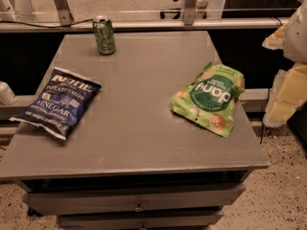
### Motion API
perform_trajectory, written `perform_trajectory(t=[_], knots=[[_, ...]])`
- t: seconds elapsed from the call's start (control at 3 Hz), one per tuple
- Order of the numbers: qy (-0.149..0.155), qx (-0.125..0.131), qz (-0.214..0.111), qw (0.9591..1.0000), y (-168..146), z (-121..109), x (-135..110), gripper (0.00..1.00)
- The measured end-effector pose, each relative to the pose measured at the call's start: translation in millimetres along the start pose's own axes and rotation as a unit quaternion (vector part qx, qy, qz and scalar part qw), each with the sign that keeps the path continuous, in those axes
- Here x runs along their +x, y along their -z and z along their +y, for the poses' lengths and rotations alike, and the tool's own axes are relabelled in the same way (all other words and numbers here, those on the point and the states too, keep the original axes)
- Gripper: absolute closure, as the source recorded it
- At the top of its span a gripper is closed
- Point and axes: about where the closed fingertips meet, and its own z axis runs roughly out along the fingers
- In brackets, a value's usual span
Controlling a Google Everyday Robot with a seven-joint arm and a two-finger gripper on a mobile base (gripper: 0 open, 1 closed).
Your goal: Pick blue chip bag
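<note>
The blue chip bag [57,102] lies flat on the left side of the grey table [139,128], its lower left corner reaching over the table's left edge. It is dark navy foil with white "Kettle potato chips" and "vinegar" lettering. My gripper [269,80] hangs at the right edge of the view, beyond the table's right side and far from the blue bag. Its two pale yellow fingers [288,92] stand apart and hold nothing.
A green snack bag [210,98] lies on the table's right side, close to my gripper. A small green drink can [104,35] stands upright at the back left. Drawers sit under the tabletop. A rail runs behind the table. Speckled floor lies to the right.
</note>
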Motion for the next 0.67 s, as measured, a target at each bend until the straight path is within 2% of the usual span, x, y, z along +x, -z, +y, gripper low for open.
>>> perform_trajectory(t=[0.33,0.67], knots=[[0.0,0.0,0.0,1.0,0.0,0.0,0.0,0.0],[0.013,-0.011,-0.035,0.9992,-18.1,6.7,-26.6,0.0]])
